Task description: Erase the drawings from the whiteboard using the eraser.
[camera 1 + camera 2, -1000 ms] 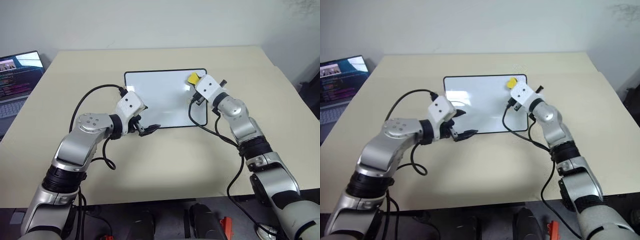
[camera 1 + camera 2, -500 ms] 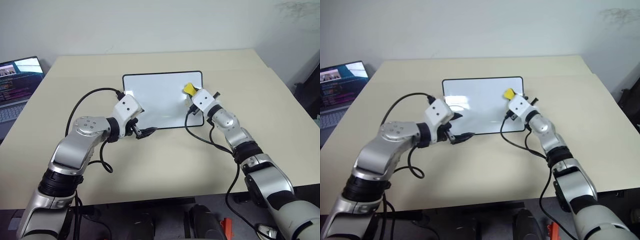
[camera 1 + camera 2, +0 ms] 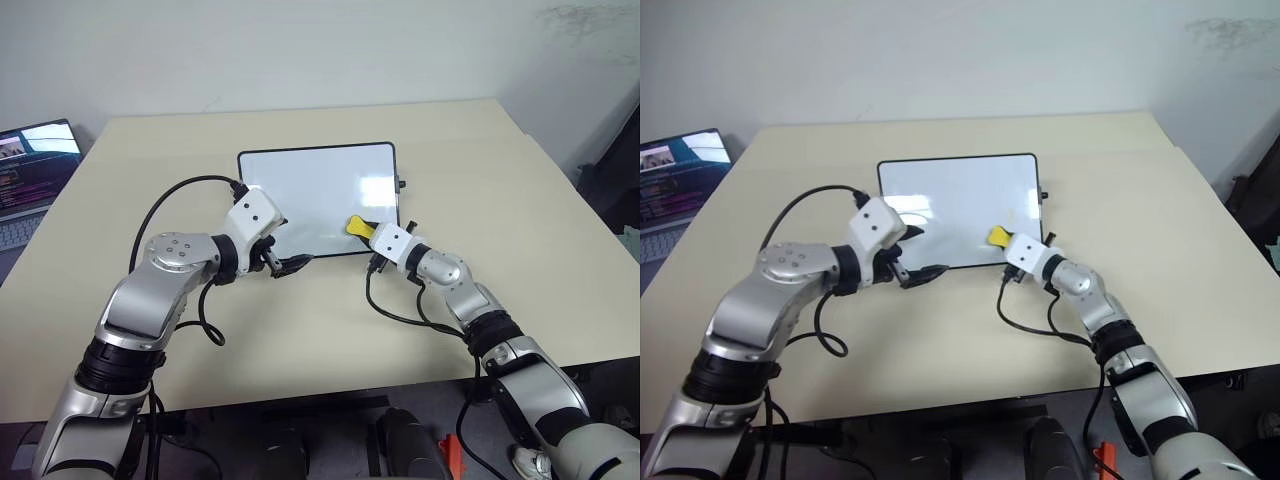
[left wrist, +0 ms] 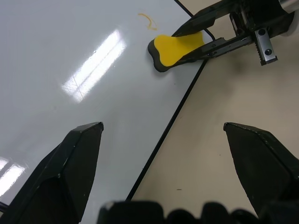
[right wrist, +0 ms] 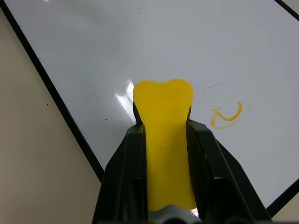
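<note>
Head views: the whiteboard (image 3: 316, 198) stands tilted back on the bench (image 3: 500, 180). The right gripper (image 3: 362, 229) is clamped on the yellow eraser (image 3: 357, 227), whose head sits over the board's near right corner. The left gripper (image 3: 292, 262) hovers at the near edge, well left of the eraser.

Left wrist view: its fingers stand wide apart, holding nothing, above the board's frame; the eraser is held in the right gripper's jaws just beside a small orange curl (image 4: 148, 20).

Right wrist view: the remaining drawing (image 5: 227, 115), a small orange loop, lies just beside the eraser's head, to one side, not under it. The eraser's long axis points into the board, so I judge a short sideways sweep is needed.
</note>
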Motion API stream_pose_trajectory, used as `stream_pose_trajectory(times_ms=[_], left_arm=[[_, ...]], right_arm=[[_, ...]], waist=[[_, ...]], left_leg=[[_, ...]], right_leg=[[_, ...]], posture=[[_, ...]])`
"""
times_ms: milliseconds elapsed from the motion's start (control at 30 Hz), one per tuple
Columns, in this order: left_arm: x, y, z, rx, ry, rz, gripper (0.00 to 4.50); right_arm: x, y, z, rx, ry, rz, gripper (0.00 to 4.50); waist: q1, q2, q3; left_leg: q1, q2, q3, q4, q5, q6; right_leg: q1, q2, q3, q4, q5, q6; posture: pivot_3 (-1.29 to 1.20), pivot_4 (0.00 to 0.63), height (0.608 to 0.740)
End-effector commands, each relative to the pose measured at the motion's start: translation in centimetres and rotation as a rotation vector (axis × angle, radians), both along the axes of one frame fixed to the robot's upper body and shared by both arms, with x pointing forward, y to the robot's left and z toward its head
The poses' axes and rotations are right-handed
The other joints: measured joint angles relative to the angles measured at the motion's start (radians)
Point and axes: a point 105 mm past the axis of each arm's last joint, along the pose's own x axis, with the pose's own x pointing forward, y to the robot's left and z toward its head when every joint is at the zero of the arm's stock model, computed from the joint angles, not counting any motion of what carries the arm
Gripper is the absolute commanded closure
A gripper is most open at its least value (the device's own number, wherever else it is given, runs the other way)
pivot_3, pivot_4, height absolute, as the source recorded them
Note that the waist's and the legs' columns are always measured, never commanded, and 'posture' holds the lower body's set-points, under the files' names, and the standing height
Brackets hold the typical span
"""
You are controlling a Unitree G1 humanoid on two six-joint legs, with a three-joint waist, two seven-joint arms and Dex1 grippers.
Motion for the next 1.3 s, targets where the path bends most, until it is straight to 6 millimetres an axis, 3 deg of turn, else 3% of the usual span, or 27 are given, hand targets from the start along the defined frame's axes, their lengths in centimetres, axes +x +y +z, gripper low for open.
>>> stream_pose_trajectory(times_ms=[33,233,433,633,833,1000,1133,1200,1300], left_arm=[[0.0,0.0,1.6,0.007,-0.064,-0.002,0.0],[0.0,0.0,1.7,0.003,-0.066,-0.002,0.0],[0.1,0.0,1.6,0.003,-0.066,-0.004,0.0],[0.1,0.0,1.6,0.003,-0.066,-0.005,0.0],[0.2,0.0,1.6,0.005,-0.066,-0.004,0.0],[0.2,0.0,1.6,0.002,-0.066,0.0,0.0],[0.2,0.1,1.5,0.0,-0.064,0.004,0.0],[0.2,0.1,1.5,-0.007,-0.063,0.007,0.0],[0.2,-0.1,1.3,-0.018,-0.057,-0.001,0.0]], right_arm=[[1.8,-2.1,1.7,0.01,-0.039,-0.119,3.67],[3.8,-5.6,4.2,0.031,-0.104,-0.283,3.7],[4.3,-7.0,4.1,0.021,-0.108,-0.34,3.71],[3.1,-4.4,2.5,0.018,-0.063,-0.232,3.73],[0.6,-0.1,0.0,-0.018,0.019,-0.05,3.81],[-0.6,0.7,-0.6,-0.018,0.056,0.004,3.81],[-0.2,-1.4,2.7,0.076,0.02,-0.043,3.81],[-0.5,-3.9,6.5,0.185,-0.004,-0.07,3.81],[-1.2,-6.8,10.6,0.349,-0.02,-0.097,3.81]], waist=[[0.0,0.0,0.0],[0.004,0.0,0.0],[0.011,0.0,0.0],[0.011,0.0,0.0],[-0.005,0.0,0.0],[-0.003,0.0,0.0],[0.004,0.0,0.0],[0.012,0.001,0.001],[0.027,0.001,0.002]], left_leg=[[0.0,0.0,0.0,0.0,0.0,0.0],[0.0,0.0,0.0,0.0,0.001,0.001],[-0.001,0.0,0.0,0.0,0.001,0.001],[-0.001,0.0,0.0,0.0,0.001,0.001],[0.0,0.001,0.0,-0.001,0.001,0.001],[0.0,0.002,0.0,-0.001,0.001,0.001],[-0.002,0.002,0.0,-0.001,0.001,0.001],[-0.003,0.002,0.0,-0.001,0.001,0.001],[-0.006,0.001,0.0,-0.002,0.001,0.001]], right_leg=[[0.0,0.0,0.0,0.0,0.0,0.0],[0.0,0.0,0.0,0.0,0.001,0.0],[0.0,0.0,0.0,-0.001,0.001,0.0],[0.0,0.0,0.0,-0.001,0.001,0.001],[0.0,0.001,0.0,-0.001,0.001,0.001],[-0.001,0.002,0.0,-0.001,0.001,0.001],[-0.002,0.002,0.0,-0.001,0.001,0.001],[-0.003,0.002,0.0,-0.002,0.001,0.001],[-0.004,0.002,0.0,-0.004,0.001,0.0]], posture=[[0.0,0.15,0.74],[0.0,0.15,0.74],[0.0,0.15,0.74],[0.0,0.15,0.74],[0.0,0.15,0.74],[0.0,0.15,0.74],[0.0,0.15,0.74],[0.0,0.15,0.74],[0.0,0.15,0.74]])
